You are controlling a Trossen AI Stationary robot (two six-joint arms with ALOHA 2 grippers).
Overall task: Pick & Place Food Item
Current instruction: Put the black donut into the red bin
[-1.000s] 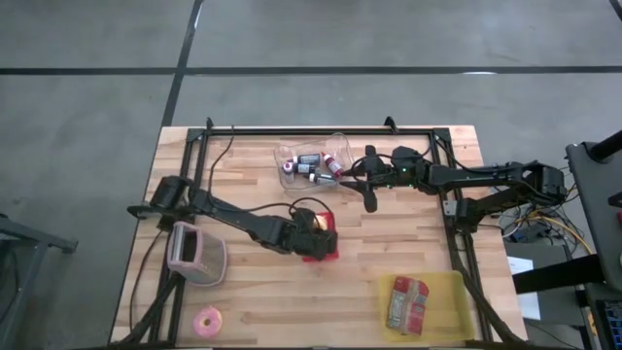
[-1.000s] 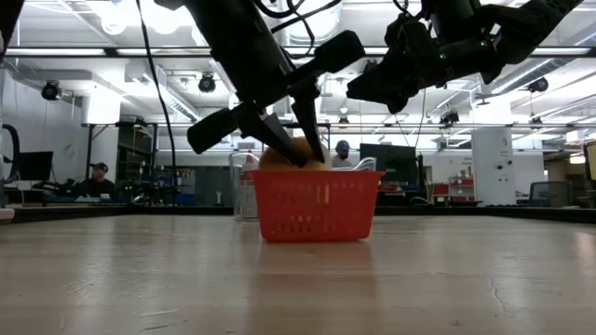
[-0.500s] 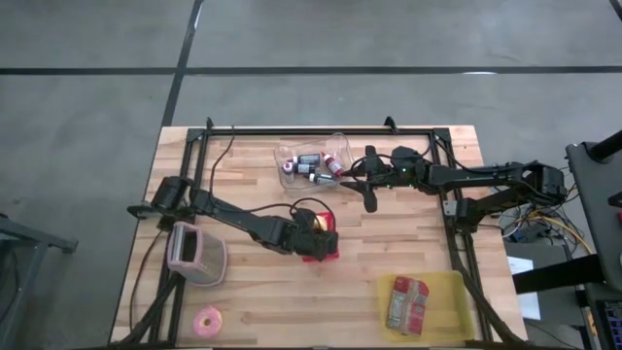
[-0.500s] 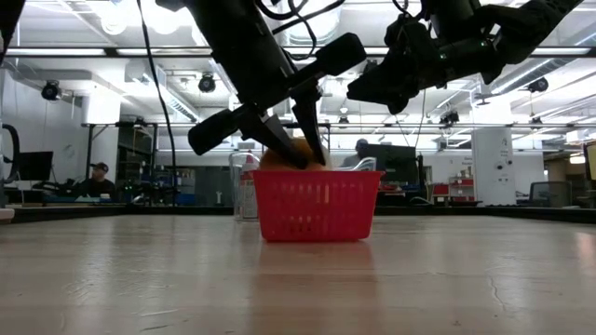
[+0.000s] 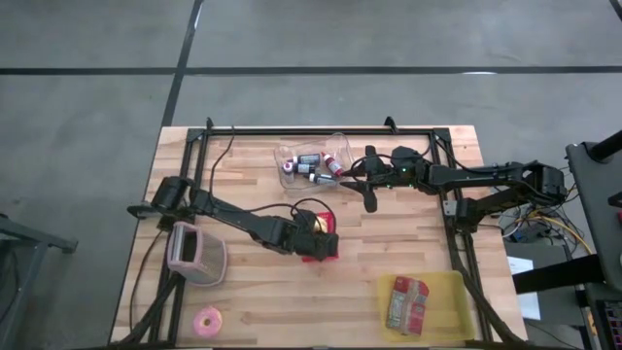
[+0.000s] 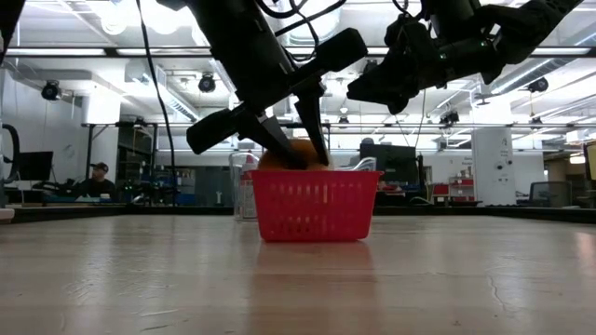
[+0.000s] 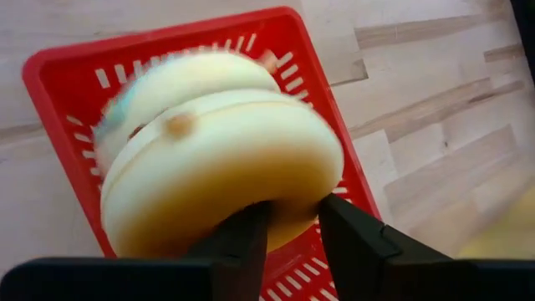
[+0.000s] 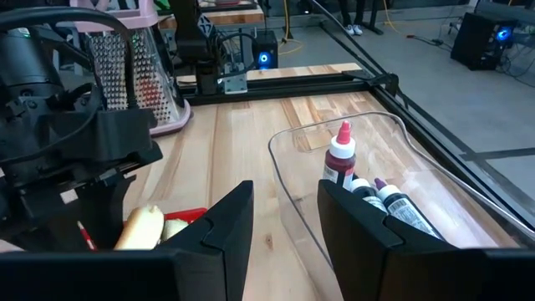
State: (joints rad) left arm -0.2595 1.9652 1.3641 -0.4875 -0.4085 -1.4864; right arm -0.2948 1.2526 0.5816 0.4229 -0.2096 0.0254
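The bun (image 7: 219,159), between the fingers of the left gripper (image 7: 288,238), was in the red basket (image 7: 50,71), the gripper beginning to let go.

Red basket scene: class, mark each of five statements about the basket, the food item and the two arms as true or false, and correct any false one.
1. The left gripper has its fingers around a pale bun-like food item. True.
2. That item is in the red basket. True.
3. The right gripper is reaching into the yellow tray. False: it is at the far side of the table, beside the clear container of small bottles.
4. The pink grater lies inside the red basket. False: it lies on the table, by the left edge.
5. The yellow tray holds a red packaged item. True.
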